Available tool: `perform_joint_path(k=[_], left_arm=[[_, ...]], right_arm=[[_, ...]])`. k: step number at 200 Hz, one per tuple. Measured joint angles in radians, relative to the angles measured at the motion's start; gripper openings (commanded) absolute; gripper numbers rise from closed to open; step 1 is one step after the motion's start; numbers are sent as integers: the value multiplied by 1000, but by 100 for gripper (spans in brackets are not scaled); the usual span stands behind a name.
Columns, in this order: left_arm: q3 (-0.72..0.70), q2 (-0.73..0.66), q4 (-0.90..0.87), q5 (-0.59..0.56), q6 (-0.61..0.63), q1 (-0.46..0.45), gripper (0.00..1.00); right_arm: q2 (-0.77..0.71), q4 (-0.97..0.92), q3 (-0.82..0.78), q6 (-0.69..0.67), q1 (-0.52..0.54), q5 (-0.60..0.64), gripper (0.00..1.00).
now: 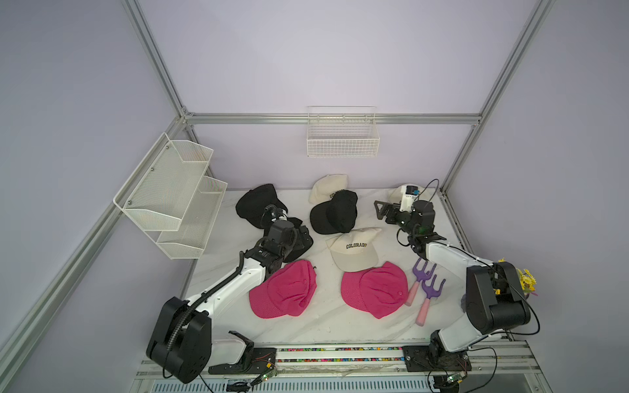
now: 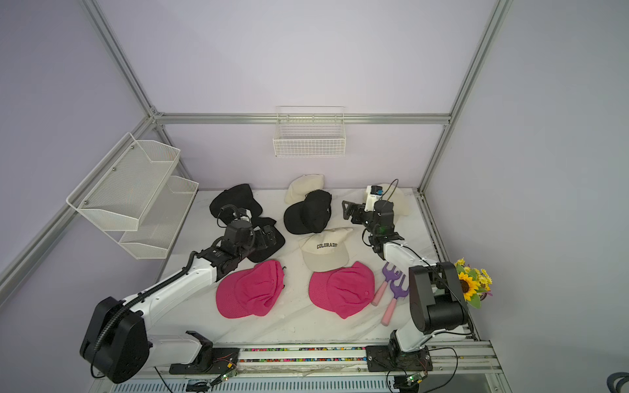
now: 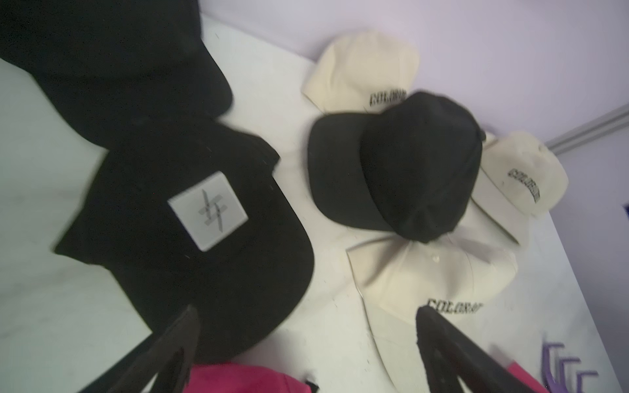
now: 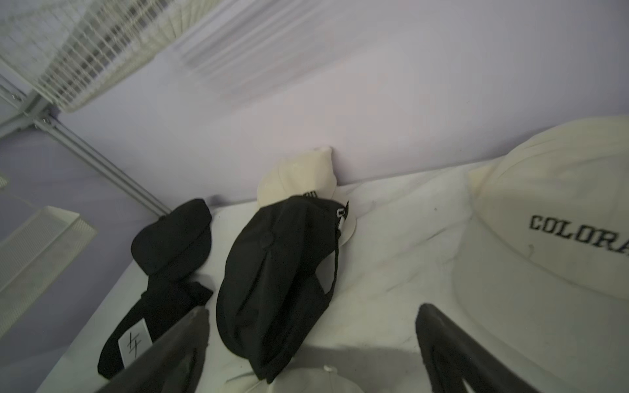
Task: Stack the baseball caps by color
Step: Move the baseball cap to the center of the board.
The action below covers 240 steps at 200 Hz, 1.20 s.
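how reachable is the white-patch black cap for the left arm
Likely yes: the left tool hangs open over the brim of the black patch cap, and nothing lies on top of that cap.

Twin high overviews; close wrist views sharing the middle black cap (image 3: 408, 163)

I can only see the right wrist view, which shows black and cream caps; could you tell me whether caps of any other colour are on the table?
Observer: Yes, two pink ones at the front: the left pink cap and the right pink cap.
Operator: Is anything lying by them?
Observer: Two purple garden forks, beside the right pink cap.
Operator: And the other arm?
Observer: The left gripper is open over the black patch cap by its brim, holding nothing.
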Motion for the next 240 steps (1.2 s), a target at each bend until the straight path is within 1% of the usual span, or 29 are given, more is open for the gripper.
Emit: perform_joint_path(k=[36, 63, 76, 91, 114, 133, 160, 195, 219, 240], left_arm=[[77, 108, -63, 167, -50, -97, 100], [91, 168, -74, 303, -81, -138, 100], [77, 196, -86, 340, -92, -144, 100], [50, 224, -123, 351, -94, -141, 100], [-12, 240, -186, 347, -93, -114, 100], [-39, 206, -192, 322, -90, -79, 100], [-83, 163, -211, 275, -61, 5, 100], [-98, 124, -235, 239, -17, 111, 100], [-101, 53, -211, 259, -43, 157, 100], [-110, 8, -88, 332, -129, 164, 100]], right_arm=[[111, -175, 117, -84, 113, 50, 98], [180, -256, 227, -130, 186, 67, 97], [200, -274, 261, -137, 225, 67, 97], [211, -282, 280, -135, 259, 65, 97], [227, -300, 291, -104, 308, 82, 97], [233, -330, 289, -63, 347, 120, 97], [233, -351, 265, -6, 390, 185, 97], [213, -335, 193, 69, 415, 217, 97], [150, -267, 111, 125, 415, 200, 97], [108, -199, 86, 177, 415, 178, 97]])
